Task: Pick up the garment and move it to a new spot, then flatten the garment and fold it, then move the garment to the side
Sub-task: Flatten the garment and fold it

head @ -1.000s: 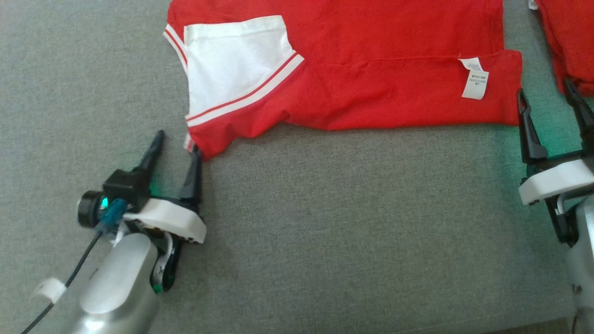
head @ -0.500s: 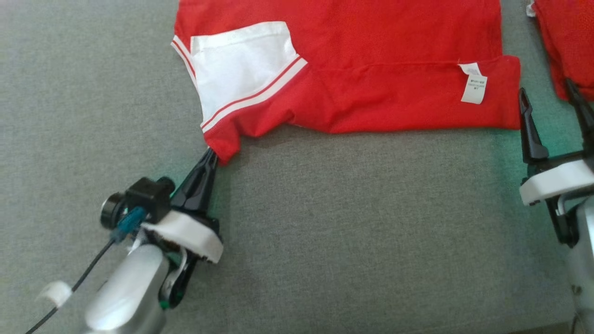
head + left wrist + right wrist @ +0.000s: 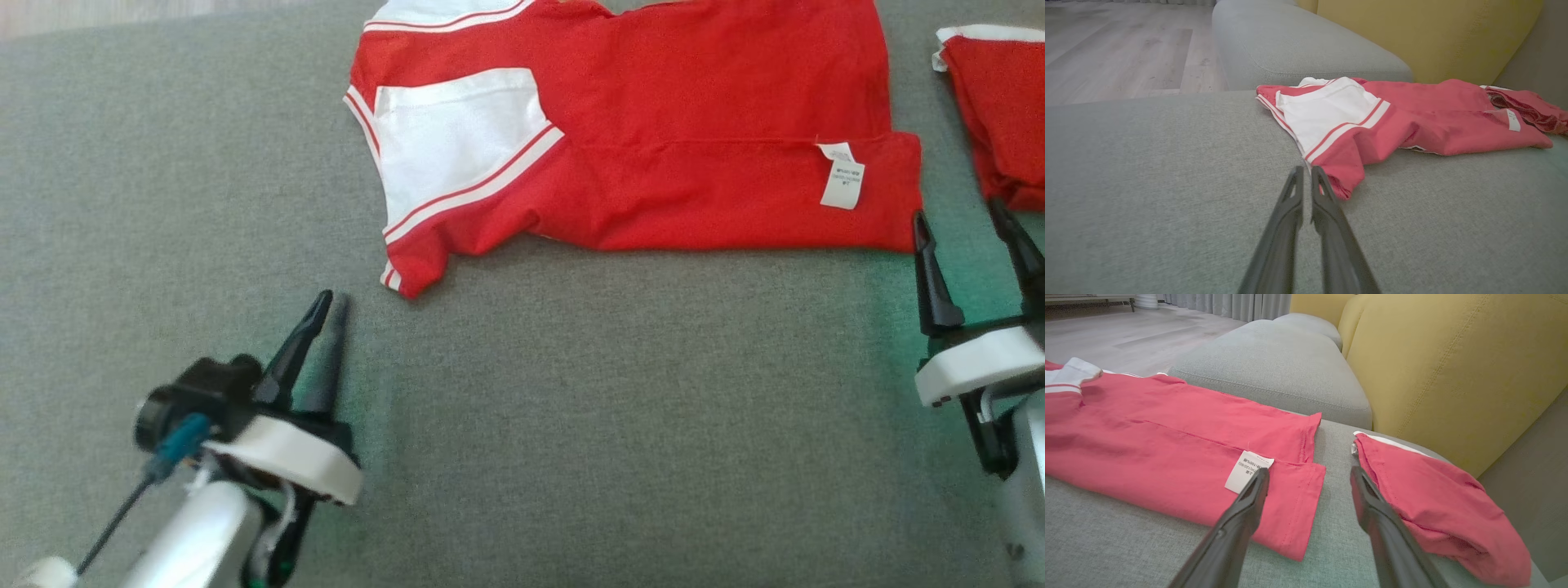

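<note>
Left gripper [image 3: 329, 300] is hovering nearest above the grey sofa cushion [image 3: 571, 425], fingers pinched nearly together and gripping nothing, just short of the sleeve tip. Right gripper [image 3: 963, 220] is hovering spread wide beside the hem. Past them the red and white shirt [image 3: 653, 155] is lying folded flat, with a second red garment [image 3: 1000, 122] further right.

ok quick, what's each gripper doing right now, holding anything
Left gripper: shut, holding nothing, just short of the garment sleeve.
Right gripper: open, empty, by the garment hem.
</note>
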